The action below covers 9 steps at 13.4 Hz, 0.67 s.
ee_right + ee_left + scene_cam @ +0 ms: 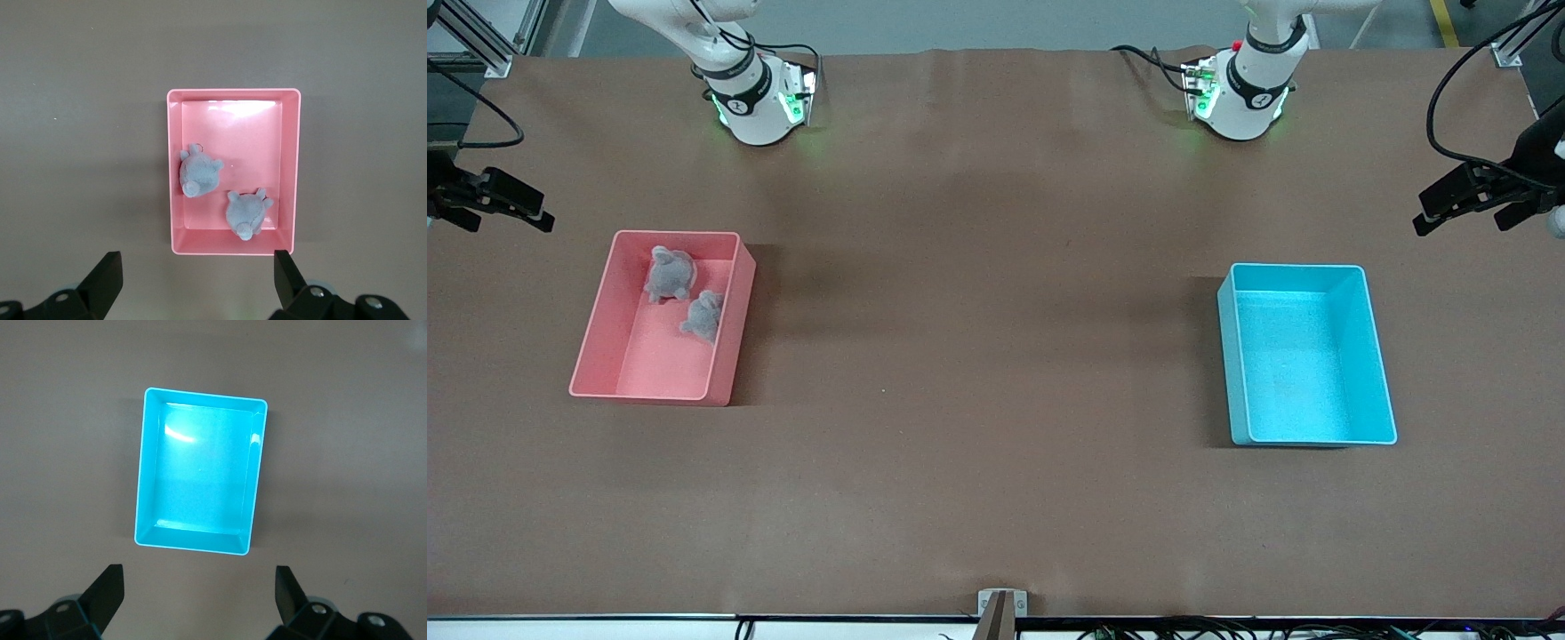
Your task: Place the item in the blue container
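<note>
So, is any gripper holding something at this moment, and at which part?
No. The left gripper, jaws open, hangs over the empty blue container. The right gripper, jaws open, hangs over the pink bin, where two grey plush toys lie.

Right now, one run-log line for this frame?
stage: pre-grasp | blue container: empty | pink bin: two grey plush toys | left claw: open, above blue container | right claw: open, above pink bin

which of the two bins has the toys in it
The pink bin, toward the right arm's end of the table. Two grey plush toys lie inside it; the blue bin holds nothing.
</note>
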Motion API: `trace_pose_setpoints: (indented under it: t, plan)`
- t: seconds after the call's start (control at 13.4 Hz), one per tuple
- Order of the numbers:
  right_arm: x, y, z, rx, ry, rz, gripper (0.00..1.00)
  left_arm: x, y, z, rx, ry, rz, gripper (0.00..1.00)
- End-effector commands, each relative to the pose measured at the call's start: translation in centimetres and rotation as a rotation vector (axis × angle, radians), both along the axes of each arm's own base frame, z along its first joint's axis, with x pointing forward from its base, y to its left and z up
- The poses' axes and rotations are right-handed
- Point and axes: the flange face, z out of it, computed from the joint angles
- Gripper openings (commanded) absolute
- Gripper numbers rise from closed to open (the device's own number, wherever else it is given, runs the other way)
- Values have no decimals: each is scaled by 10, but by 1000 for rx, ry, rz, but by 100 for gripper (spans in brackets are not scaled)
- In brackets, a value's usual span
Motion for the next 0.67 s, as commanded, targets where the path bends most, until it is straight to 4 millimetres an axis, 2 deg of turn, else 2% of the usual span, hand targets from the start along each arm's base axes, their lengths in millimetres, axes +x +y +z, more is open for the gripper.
trace_pose_setpoints:
  t: [0.0,0.6]
  plan:
    - [-5,1,5,-12,-17,15,100,-1,-2,8,-23,0,-8,100]
    - [-6,1,2,1,-7,40,100,0,0,7,-22,3,-5,100]
